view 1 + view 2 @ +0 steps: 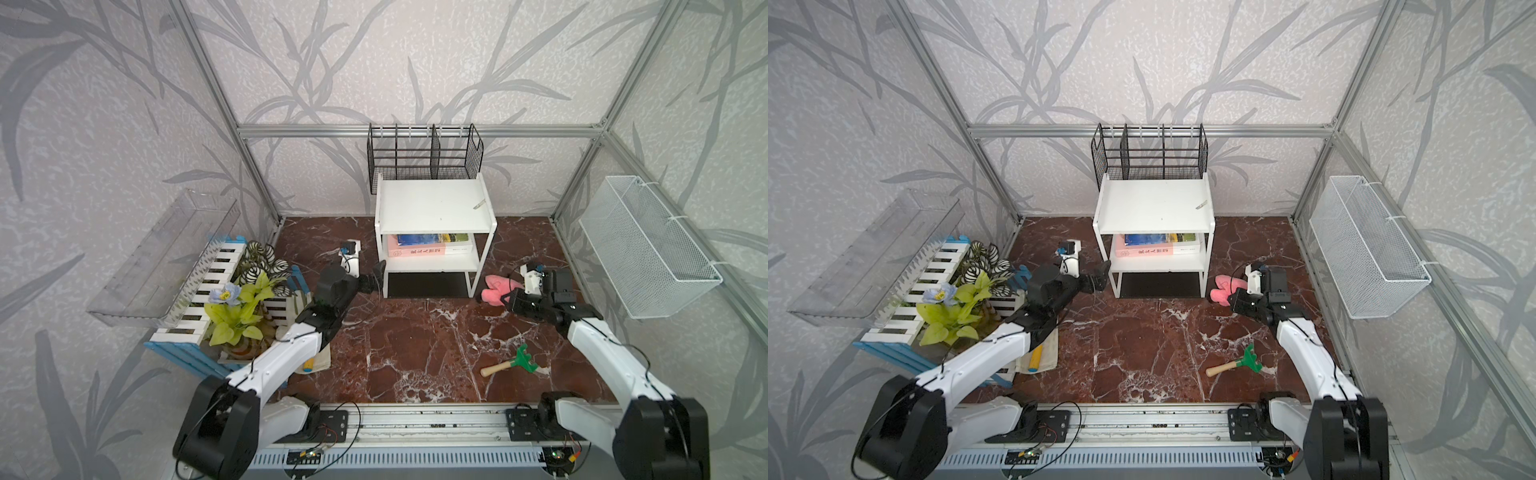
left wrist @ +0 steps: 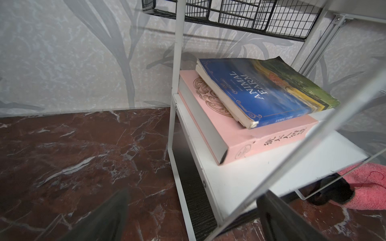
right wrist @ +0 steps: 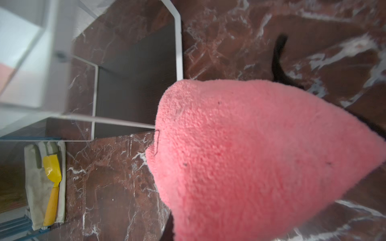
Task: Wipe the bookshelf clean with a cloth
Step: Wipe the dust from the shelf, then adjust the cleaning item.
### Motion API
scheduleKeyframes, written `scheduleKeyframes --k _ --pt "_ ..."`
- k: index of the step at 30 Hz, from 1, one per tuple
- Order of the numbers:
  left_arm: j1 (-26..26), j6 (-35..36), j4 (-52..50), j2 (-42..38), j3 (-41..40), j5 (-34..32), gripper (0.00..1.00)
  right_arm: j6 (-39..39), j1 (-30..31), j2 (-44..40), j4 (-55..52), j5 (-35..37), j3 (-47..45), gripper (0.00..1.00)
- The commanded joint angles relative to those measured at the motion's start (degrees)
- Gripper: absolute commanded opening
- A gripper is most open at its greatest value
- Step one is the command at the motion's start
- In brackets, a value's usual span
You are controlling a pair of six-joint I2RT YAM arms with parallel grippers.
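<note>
The cloth [image 1: 494, 289] sits by the bookshelf's [image 1: 424, 208] right foot, pinched in the right pincer [image 1: 508, 298]. The left pincer [image 1: 376, 277] is spread at the near-left post, gripping nothing; we judge a firm wipe could shove the unbraced shelf and shift its books [image 1: 432, 245].

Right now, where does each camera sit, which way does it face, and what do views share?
Top views: high above the base, facing down and forward at the bookshelf; left arm and right arm show.
Left wrist: low beside the bookshelf, facing its books; open left gripper's fingers show.
Right wrist: faces the cloth held by the right gripper; fingers unclear.
Shared: all show cloth and bookshelf.
</note>
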Motion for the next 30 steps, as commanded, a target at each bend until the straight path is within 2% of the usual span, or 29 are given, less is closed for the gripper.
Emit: scheduleKeyframes --k 1,4,6,8,9,13,18,22,25,28,29,30 --pt "0.74 -2.71 1.05 -9.73 -6.30 4.73 1.00 -3.28 0.96 -10.46 -1.84 -2.22 -0.93 0.00" --pt "-1.01 -4.93 8.50 -18.61 -12.79 18.09 1.00 -1.80 3.22 -18.83 9.38 -13.35 -4.83 0.00" --pt "-4.03 -5.30 11.95 -21.41 -14.43 24.12 1.00 -2.86 6.44 -22.08 16.50 -22.03 -6.45 0.00" --pt "-7.29 -4.88 11.09 -19.64 -11.76 31.90 1.00 -3.74 10.70 -23.52 21.55 -27.14 -6.90 0.00" --pt "-9.24 -4.92 9.21 -16.10 -8.59 35.14 1.00 -5.19 13.33 -22.89 21.53 -29.07 -5.90 0.00" --pt "-13.25 -5.06 8.42 -7.12 -1.48 44.61 1.00 -9.75 21.53 -16.97 19.74 -31.72 -1.01 0.00" --pt "-18.66 2.60 8.48 -1.57 2.21 47.42 1.00 -10.10 27.51 -10.15 24.22 -32.94 2.66 0.00" --pt "-20.50 3.94 15.87 0.63 1.91 52.89 1.00 -9.96 29.68 -6.65 27.71 -33.60 3.60 0.00" --pt "-20.76 4.44 18.18 2.09 1.86 52.22 1.00 -9.54 30.54 -4.69 29.99 -34.54 3.74 0.00" --pt "-20.77 4.04 18.90 2.79 1.88 49.53 0.86 -9.46 30.77 -3.43 31.19 -34.71 3.90 0.00" --pt "-20.79 3.85 19.52 2.88 1.65 49.10 0.77 -9.60 30.70 -3.14 30.96 -34.01 3.93 0.00" --pt "-20.79 3.40 20.20 2.83 1.44 48.14 0.62 -9.67 30.73 -2.87 30.70 -33.49 3.98 0.00"
